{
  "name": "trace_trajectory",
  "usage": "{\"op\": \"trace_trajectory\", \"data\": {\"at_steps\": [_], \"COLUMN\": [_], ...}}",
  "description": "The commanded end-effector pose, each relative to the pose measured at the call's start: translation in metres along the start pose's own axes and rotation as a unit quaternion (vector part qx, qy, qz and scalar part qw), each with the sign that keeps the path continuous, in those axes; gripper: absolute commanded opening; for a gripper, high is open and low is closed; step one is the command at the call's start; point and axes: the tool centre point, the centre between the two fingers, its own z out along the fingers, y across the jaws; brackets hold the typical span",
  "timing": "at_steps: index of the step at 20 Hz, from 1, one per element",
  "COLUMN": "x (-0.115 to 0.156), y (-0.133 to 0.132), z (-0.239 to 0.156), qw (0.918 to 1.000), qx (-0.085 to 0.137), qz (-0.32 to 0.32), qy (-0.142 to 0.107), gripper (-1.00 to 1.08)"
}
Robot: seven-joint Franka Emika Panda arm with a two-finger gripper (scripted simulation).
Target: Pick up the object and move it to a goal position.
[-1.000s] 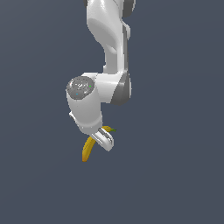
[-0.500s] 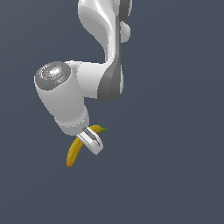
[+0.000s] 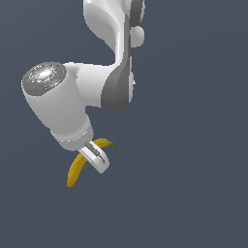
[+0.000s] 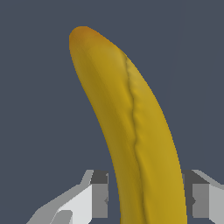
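Yellow and curved, the banana [image 3: 77,167] sits clamped between the fingers of our gripper [image 3: 96,157], held in the air. Its dark stem tip [image 3: 112,144] pokes out past the gripper; finger contact seems firm.

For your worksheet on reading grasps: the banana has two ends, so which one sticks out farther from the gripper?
The orange-tinted blunt end of the banana, hanging well below the gripper; the dark stem end barely clears it.

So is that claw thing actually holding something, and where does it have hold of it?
Yes. The gripper is shut on a yellow banana, pinching it partway along, nearer the stem end. The longer, rounded end hangs free below the fingers.
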Motion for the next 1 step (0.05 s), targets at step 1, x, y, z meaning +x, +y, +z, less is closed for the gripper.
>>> {"op": "trace_trajectory", "data": {"at_steps": [1], "x": [0.0013], "y": [-0.0004], "z": [-0.0024], "qw": [1.0000], "qx": [0.001], "qz": [0.000], "qy": [0.001], "gripper": [-1.00]}}
